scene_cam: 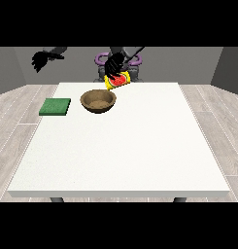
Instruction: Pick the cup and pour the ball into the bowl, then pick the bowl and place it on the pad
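- The black hand at the view's right (pixel 113 63) has its fingers wrapped round a yellow cup with a red picture on its outside, holding it in the air above the far edge of the large white table (pixel 120 146).
- The cup is tipped over, the red picture on its side facing the camera, just beyond and above the far right rim of the round brown wooden bowl (pixel 98 101).
- The ball cannot be made out.
- The bowl sits on the table, near the flat square green pad (pixel 55 106) at its left, the two apart.
- The black hand at the view's left (pixel 41 59) hangs raised off the table's far left corner, touching nothing; its fingers droop downward and spread.
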Controlling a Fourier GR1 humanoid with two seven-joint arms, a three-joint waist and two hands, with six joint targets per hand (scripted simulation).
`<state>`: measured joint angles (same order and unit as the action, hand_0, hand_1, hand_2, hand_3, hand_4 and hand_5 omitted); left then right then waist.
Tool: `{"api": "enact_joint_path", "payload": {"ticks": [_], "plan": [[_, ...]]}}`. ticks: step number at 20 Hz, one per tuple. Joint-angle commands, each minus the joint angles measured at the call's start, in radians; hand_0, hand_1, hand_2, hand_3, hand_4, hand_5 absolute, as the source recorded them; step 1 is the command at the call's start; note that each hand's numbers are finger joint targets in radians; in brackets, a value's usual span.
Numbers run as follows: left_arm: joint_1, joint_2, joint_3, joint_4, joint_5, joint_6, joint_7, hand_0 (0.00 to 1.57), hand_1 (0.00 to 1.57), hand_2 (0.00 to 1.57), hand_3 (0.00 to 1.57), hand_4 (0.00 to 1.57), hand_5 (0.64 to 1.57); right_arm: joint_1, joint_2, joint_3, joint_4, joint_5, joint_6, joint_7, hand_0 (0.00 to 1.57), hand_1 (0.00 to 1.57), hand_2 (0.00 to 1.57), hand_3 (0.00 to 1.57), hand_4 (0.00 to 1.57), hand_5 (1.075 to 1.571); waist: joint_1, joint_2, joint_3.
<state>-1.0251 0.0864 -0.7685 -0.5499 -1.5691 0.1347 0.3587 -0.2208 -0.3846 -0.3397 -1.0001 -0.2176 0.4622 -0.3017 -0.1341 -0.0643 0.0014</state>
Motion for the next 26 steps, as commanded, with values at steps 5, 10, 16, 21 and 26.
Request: {"api": "enact_joint_path", "payload": {"ticks": [5, 10, 16, 21, 26], "plan": [[-0.017, -0.045, -0.033, -0.020, -0.128, -0.118, -0.038, 1.45, 1.45, 1.57, 1.57, 1.53, 1.134, -0.013, -0.009, -0.007, -0.001, -0.028, 0.012, 0.050, 0.00, 0.00, 0.00, 0.00, 0.00, 1.571, 0.018, -0.002, -0.0012], [0.062, 0.003, 0.274, -0.138, 0.166, 0.090, 0.021, 1.50, 1.50, 1.57, 1.57, 1.57, 1.092, 0.042, 0.026, -0.005, -0.012, -0.024, -0.031, 0.076, 0.00, 0.00, 0.00, 0.00, 0.00, 1.568, 0.079, -0.048, -0.0095], [0.228, -0.049, 0.566, -0.268, 0.514, 0.300, -0.019, 1.02, 1.02, 1.26, 0.94, 1.39, 1.300, 0.071, 0.048, -0.011, -0.027, -0.017, -0.077, 0.077, 0.00, 0.00, 0.00, 0.00, 0.22, 1.565, 0.148, -0.002, -0.0158], [0.374, -0.085, 0.683, -0.405, 0.921, 0.392, -0.133, 0.00, 0.00, 0.00, 0.00, 0.00, 1.541, -0.015, 0.130, 0.035, -0.071, -0.007, -0.123, 0.073, 0.00, 0.00, 0.00, 0.00, 0.33, 1.568, 0.110, 0.126, -0.0288], [0.489, -0.086, 0.679, -0.558, 1.298, 0.264, -0.377, 0.00, 0.00, 0.00, 0.00, 0.00, 1.563, -0.037, 0.197, 0.074, -0.096, 0.058, -0.248, 0.091, 0.00, 0.00, 0.00, 0.00, 0.25, 1.571, 0.138, 0.127, -0.0130]]}}
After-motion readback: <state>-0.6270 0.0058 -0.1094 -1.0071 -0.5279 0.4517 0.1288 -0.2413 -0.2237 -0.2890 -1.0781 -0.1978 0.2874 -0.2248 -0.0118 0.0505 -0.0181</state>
